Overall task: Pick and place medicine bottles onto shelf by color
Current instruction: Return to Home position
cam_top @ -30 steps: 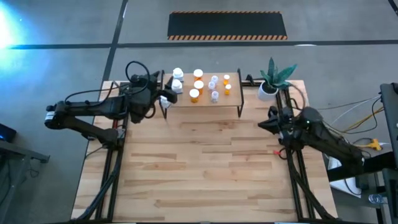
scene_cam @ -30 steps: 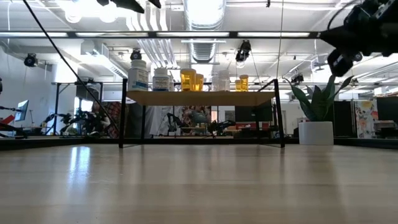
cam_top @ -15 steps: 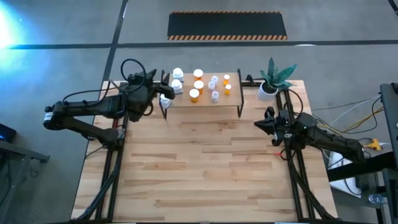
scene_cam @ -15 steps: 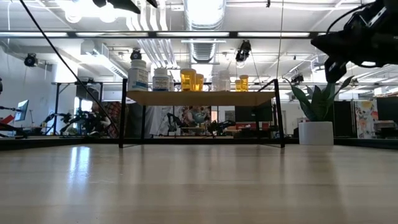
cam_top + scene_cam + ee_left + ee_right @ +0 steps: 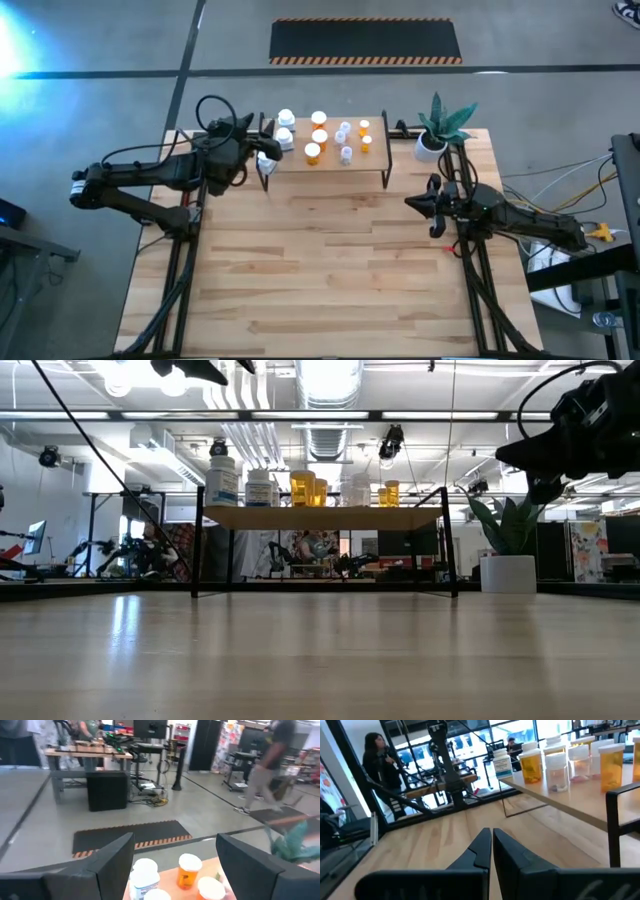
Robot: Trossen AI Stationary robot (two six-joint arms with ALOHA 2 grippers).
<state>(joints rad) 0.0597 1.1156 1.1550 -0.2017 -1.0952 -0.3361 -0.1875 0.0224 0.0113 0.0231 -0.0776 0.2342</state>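
The left gripper (image 5: 265, 160) is held with its jaws wide apart; the bottles (image 5: 318, 135) are seen just ahead of them, stood on the shelf (image 5: 330, 168). The right gripper (image 5: 412, 202) is held with jaws pressed together, the shelf lying well ahead of them.

table (image 5: 330, 270): pale wood planks, sheen | shelf (image 5: 330, 175): light wood, blk metal legs | bottles (image 5: 313, 152): plastic
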